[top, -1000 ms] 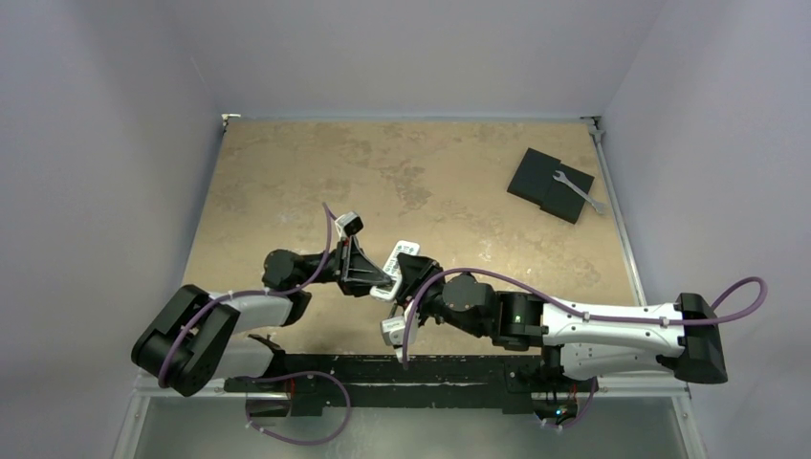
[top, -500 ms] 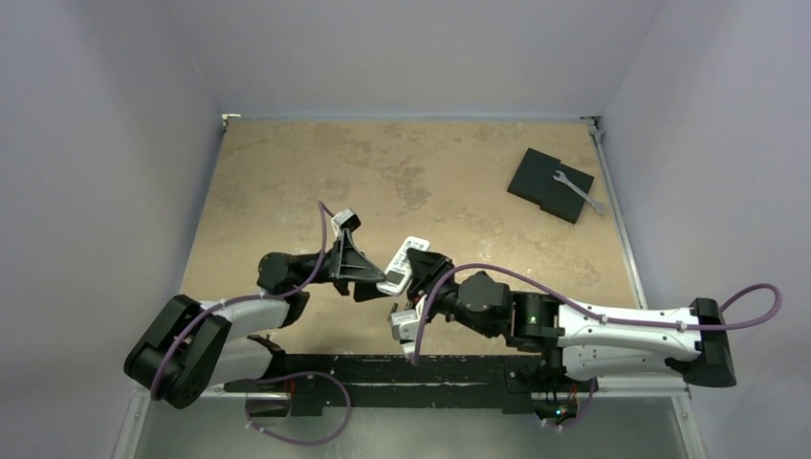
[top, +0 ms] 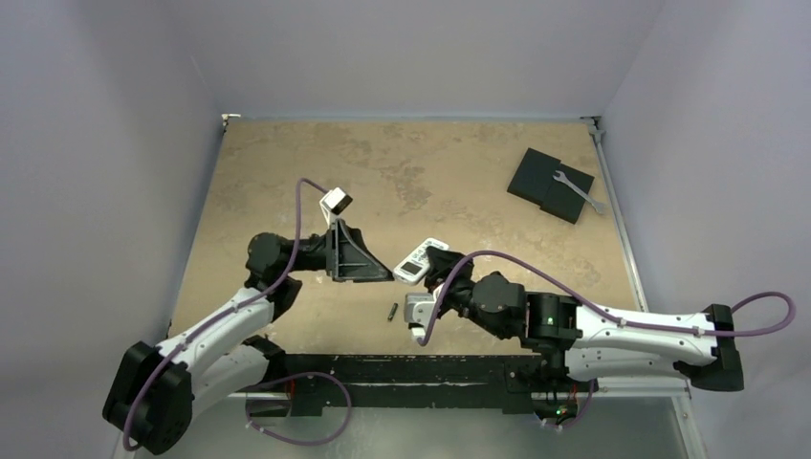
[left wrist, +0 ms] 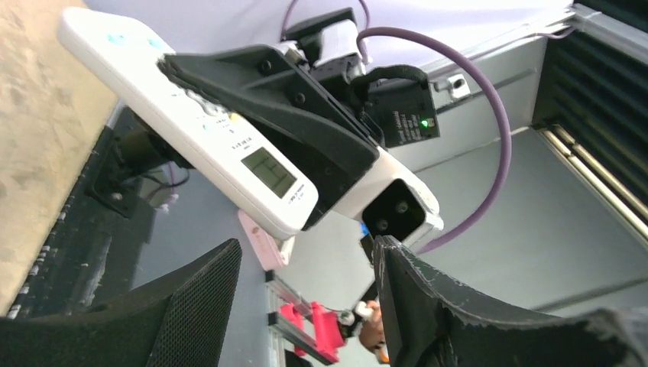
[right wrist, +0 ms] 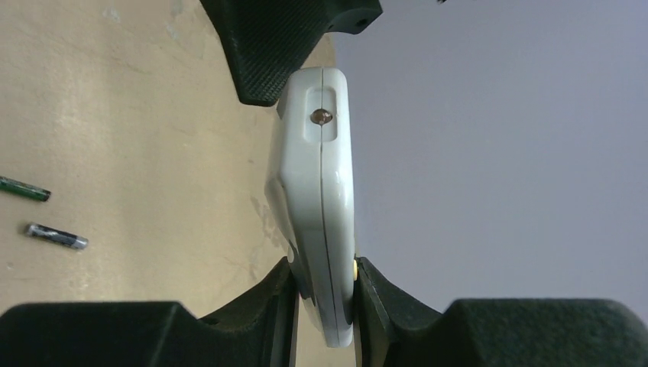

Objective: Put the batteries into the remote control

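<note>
Step in hand, as I judge it: the remote is presented in the air and no battery is picked yet.

Right gripper [right wrist: 325, 269] is clenched on the remote control [right wrist: 321, 191], pinching its middle across the front and back faces. The remote is off the table [top: 287, 172], tilted, near the front middle. In the right wrist view it shows edge-on, emitter end up. In the left wrist view its face shows, screen and buttons, with one black right finger lying across it.

Left gripper [left wrist: 306, 298] is released, its jaws spread with nothing between them. It hangs just beside the remote, not touching it as far as I can tell.

Both batteries [right wrist: 56, 236] lie flat on the table, near each other but apart, below and to the side of the held remote. Only one shows clearly in the top view. Neither is in the remote.

The remote's back and its battery bay are hidden, so I cannot tell if the cover is on or off.

Far right corner: black square pad [top: 550, 184] with a silver wrench [top: 580, 191] on it, well apart from the work.

The next move likely calls for:
- the left arm to stay up and close its fingers on the remote;
- a left grip on the remote before the right lets go;
- the right arm to turn the remote's back toward the left.
</note>
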